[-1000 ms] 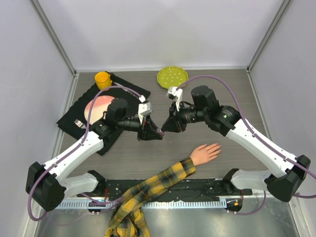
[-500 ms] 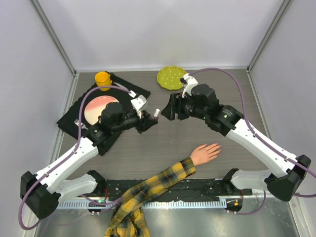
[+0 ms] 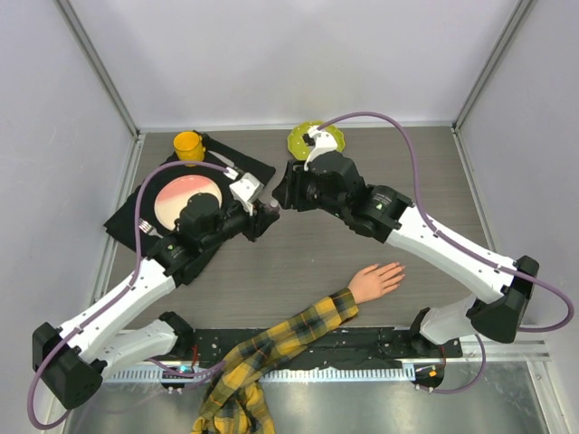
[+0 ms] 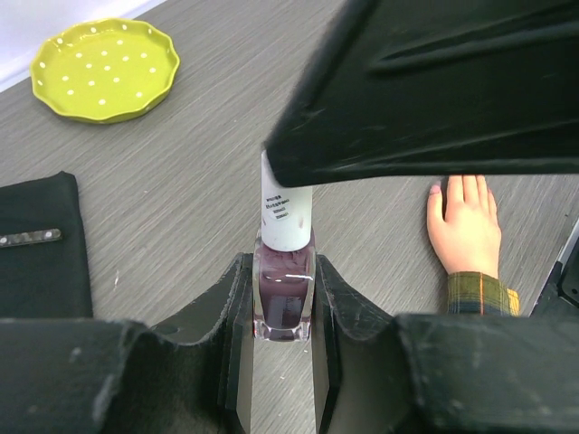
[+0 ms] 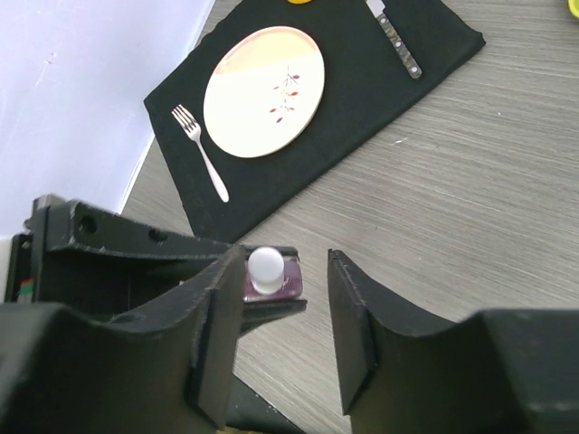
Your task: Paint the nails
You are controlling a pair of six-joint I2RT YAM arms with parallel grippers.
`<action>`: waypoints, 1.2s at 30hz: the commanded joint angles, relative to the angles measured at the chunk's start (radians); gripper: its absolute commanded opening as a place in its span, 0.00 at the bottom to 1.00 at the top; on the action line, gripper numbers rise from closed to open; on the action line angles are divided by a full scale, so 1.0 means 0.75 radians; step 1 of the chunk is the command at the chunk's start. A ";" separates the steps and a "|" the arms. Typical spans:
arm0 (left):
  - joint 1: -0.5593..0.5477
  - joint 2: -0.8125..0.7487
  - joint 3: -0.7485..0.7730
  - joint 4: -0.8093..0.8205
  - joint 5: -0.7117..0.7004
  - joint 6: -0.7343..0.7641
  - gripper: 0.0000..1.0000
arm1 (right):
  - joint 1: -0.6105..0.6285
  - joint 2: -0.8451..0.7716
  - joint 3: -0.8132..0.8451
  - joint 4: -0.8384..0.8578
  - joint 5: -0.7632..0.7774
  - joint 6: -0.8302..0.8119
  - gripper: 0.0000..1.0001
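A small polish bottle [image 4: 283, 298] of purple liquid with a white cap [image 4: 287, 212] stands upright in my left gripper [image 4: 283, 271], which is shut on its glass body above the table. My right gripper [image 5: 286, 262] is open just over it. The cap [image 5: 266, 267] shows between its fingers, close to the left one; I cannot tell if they touch. In the top view both grippers [image 3: 262, 217] [image 3: 282, 194] meet at centre-left. The mannequin hand [image 3: 375, 280] lies flat nearer the front, in a plaid sleeve [image 3: 271, 348]. Its nails [image 4: 435, 188] are tiny and pale.
A black placemat [image 3: 145, 226] at the left holds a pink-and-white plate [image 5: 264, 90], a fork [image 5: 201, 152] and a knife [image 5: 394, 41]. A yellow cup [image 3: 188, 145] stands at its far corner. A yellow-green dotted dish [image 3: 316, 140] sits at the back centre.
The right gripper has opened, pulled back, then swung left over the bottle. The left arm has carried the bottle away from the hand, toward the back left.
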 commanded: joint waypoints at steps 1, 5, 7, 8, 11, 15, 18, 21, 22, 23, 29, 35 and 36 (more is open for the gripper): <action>-0.012 -0.047 -0.008 0.086 -0.023 0.010 0.00 | 0.016 0.037 0.084 0.062 0.035 -0.010 0.45; -0.012 -0.049 -0.010 0.082 -0.023 0.013 0.00 | 0.024 0.060 0.088 0.070 0.008 -0.024 0.43; -0.012 -0.041 -0.008 0.078 -0.019 0.013 0.00 | 0.022 0.064 0.086 0.072 -0.016 -0.037 0.41; -0.012 -0.037 -0.004 0.074 -0.017 0.015 0.00 | 0.024 0.064 0.084 0.076 -0.020 -0.037 0.40; -0.012 -0.031 0.002 0.069 -0.011 0.013 0.00 | 0.022 0.060 0.067 0.078 -0.055 -0.041 0.37; -0.012 -0.027 0.004 0.069 0.003 0.013 0.00 | 0.022 0.051 0.028 0.097 -0.094 -0.041 0.32; -0.012 -0.027 0.004 0.071 0.003 0.013 0.00 | 0.022 0.043 0.014 0.099 -0.104 -0.045 0.27; -0.012 -0.025 0.004 0.074 0.003 0.010 0.00 | 0.024 0.031 0.002 0.103 -0.106 -0.047 0.27; -0.012 -0.023 0.004 0.074 0.003 0.008 0.00 | 0.022 0.029 -0.002 0.105 -0.108 -0.051 0.28; -0.012 -0.021 0.004 0.074 0.003 0.006 0.00 | 0.022 0.027 -0.004 0.105 -0.112 -0.051 0.30; -0.012 -0.016 0.011 0.074 0.018 0.004 0.00 | 0.022 0.037 -0.006 0.105 -0.155 -0.073 0.21; -0.012 -0.027 0.017 0.069 0.191 0.023 0.00 | 0.018 -0.002 -0.037 0.111 -0.194 -0.183 0.01; -0.012 -0.027 0.021 0.031 0.250 0.035 0.00 | 0.014 -0.012 -0.047 0.113 -0.237 -0.214 0.01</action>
